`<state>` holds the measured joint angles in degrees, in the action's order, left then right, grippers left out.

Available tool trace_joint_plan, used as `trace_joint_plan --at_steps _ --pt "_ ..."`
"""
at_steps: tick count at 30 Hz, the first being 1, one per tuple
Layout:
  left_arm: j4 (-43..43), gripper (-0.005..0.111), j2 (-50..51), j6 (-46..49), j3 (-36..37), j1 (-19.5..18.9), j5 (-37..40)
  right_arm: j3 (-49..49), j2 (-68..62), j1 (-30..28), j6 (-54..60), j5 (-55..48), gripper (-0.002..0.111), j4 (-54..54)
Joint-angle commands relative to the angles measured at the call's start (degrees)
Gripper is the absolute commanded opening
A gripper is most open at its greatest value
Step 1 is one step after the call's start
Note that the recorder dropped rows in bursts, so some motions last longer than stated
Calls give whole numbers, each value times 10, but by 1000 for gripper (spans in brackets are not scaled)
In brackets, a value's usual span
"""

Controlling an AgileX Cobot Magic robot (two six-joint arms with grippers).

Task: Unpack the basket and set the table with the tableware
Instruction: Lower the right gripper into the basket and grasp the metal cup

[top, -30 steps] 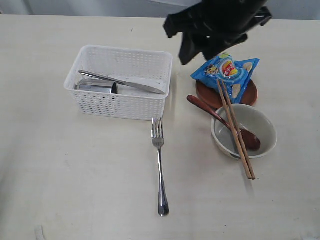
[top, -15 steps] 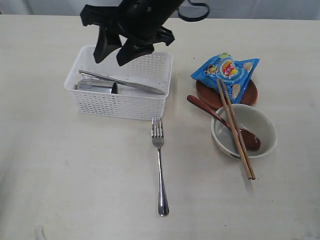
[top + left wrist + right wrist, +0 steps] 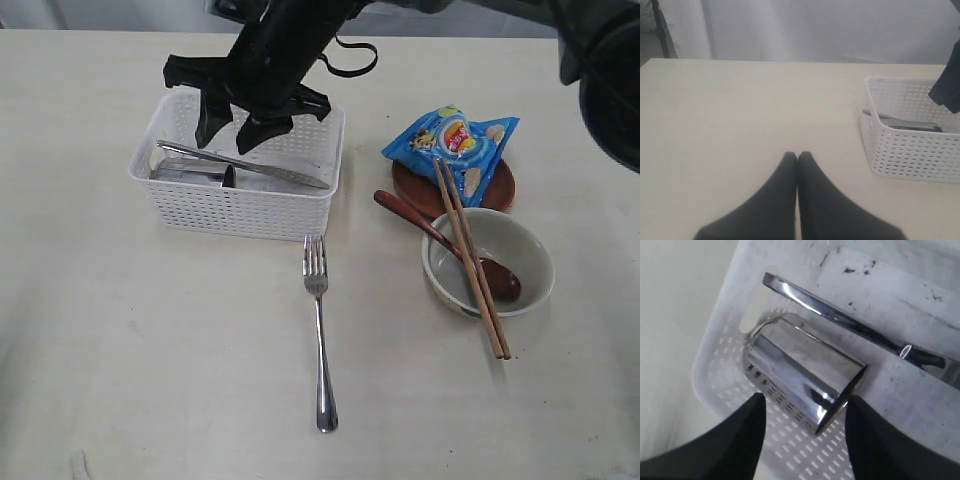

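**Your right gripper (image 3: 232, 136) hangs over the basket (image 3: 238, 212), its fingers open above the cup (image 3: 800, 372).**

The cup lies on its side in the basket, with the knife (image 3: 243, 164) slanting across beside it. The fingers do not touch the cup yet. Your left gripper (image 3: 797, 157) sits well above the bare table (image 3: 715, 125), well apart from the basket, with its fingers pressed together on nothing. The fork (image 3: 319, 330) lies on the table just beside the basket's corner. Further right, the bowl (image 3: 522, 243) holds the spoon (image 3: 418, 224), and the chopsticks (image 3: 470, 262) lie across the bowl's rim. The plate (image 3: 503, 192) behind the bowl carries a blue snack bag (image 3: 455, 145).
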<state>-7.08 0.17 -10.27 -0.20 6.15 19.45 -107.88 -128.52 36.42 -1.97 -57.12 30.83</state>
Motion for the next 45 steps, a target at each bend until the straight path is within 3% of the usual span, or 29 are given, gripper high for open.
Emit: trace_joint_plan --at_steps 1,19,21,27,35,45 --pt "0 0 -2 1 2 -2 0 -3 -22 -4 -1 -5 48 -4" --pt "0 0 -2 0 2 -2 0 -7 -58 -4 20 11 47 53" --pt "0 0 -2 0 2 -2 0 -7 -58 -4 35 13 40 59" --pt "0 0 -2 0 2 -2 0 -7 -57 -4 90 11 -1 83" --pt "0 0 -2 0 2 -2 0 -7 -34 -4 110 9 0 73" --pt "0 0 -2 0 2 -2 0 -8 39 -4 74 14 0 -76"
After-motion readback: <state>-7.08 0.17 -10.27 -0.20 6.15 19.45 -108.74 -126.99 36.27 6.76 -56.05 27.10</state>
